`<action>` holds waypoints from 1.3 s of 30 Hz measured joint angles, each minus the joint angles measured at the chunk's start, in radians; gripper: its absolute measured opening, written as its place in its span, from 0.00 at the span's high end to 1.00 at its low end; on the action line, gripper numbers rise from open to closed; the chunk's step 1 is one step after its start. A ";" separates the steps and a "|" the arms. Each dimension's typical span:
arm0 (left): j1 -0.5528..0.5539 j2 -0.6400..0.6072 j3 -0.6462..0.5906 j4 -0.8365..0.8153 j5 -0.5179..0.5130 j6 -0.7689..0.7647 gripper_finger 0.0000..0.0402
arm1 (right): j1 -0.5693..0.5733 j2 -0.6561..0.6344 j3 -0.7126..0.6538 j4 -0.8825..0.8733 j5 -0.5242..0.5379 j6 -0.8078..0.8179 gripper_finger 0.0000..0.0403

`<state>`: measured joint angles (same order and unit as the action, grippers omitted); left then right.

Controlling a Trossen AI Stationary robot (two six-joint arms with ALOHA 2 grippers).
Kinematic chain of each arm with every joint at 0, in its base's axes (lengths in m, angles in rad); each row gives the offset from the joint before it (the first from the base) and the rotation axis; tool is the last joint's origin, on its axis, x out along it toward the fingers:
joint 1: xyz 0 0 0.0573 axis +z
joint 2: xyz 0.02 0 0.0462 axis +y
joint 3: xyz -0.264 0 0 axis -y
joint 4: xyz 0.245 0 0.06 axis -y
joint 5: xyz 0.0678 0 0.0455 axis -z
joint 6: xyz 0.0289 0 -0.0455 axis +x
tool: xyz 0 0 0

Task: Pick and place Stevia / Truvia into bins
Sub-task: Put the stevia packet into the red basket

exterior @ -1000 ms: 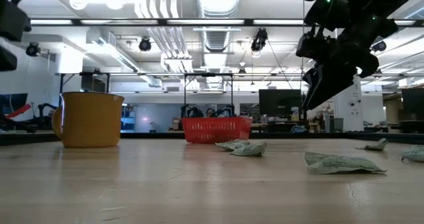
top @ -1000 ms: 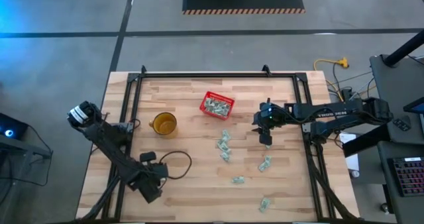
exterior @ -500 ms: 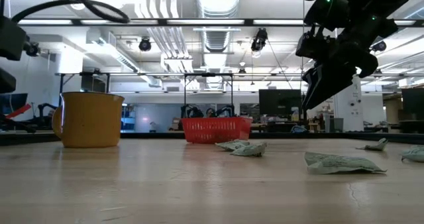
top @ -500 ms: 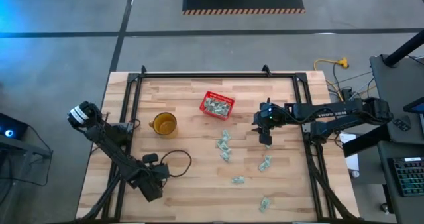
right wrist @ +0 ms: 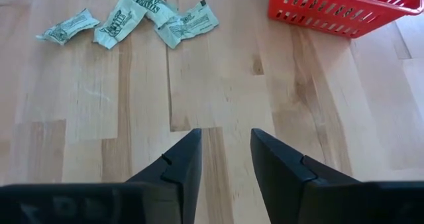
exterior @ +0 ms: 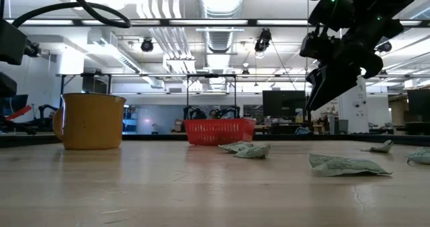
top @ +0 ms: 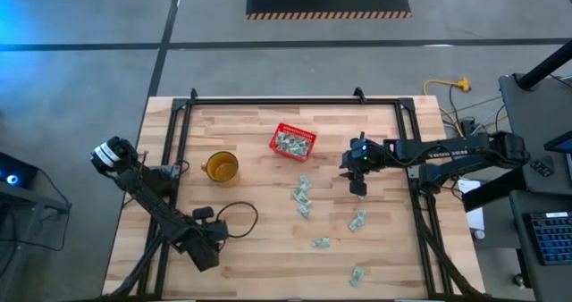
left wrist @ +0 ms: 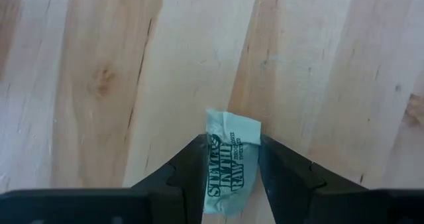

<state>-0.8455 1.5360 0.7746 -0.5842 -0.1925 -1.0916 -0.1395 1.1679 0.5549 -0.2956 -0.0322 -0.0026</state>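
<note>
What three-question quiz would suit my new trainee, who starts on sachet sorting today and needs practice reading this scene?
1. True or false: the right gripper has something between its fingers.
2. Which already contains sachets? A: yellow mug. B: red basket.
3. Fill in: the left gripper is closing on a ___.

Key: 1 false, its fingers are open and empty. 2 B. 3 Stevia sachet.

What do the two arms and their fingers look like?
Both arms are dark. The right arm has pale lettering along its link and a green light near the right gripper. The left arm trails a black cable loop. Fingers are black, angular wedges.
</note>
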 joint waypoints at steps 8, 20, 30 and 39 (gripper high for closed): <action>0.000 0.000 0.000 -0.001 0.000 0.000 0.87 | 0.000 0.000 -0.002 0.016 0.000 0.000 0.71; 0.080 -0.001 0.071 0.001 -0.114 0.199 0.99 | 0.000 0.000 -0.009 0.039 0.000 -0.008 0.71; 0.239 -0.001 0.146 0.228 -0.651 0.901 0.99 | 0.000 0.000 -0.009 0.046 0.000 -0.024 0.73; 0.487 0.003 0.134 0.740 -0.680 1.469 1.00 | 0.000 0.000 -0.009 0.046 0.000 -0.024 0.74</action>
<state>-0.3588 1.5387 0.9081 0.1561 -0.8727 0.3774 -0.1394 1.1679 0.5457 -0.2501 -0.0325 -0.0261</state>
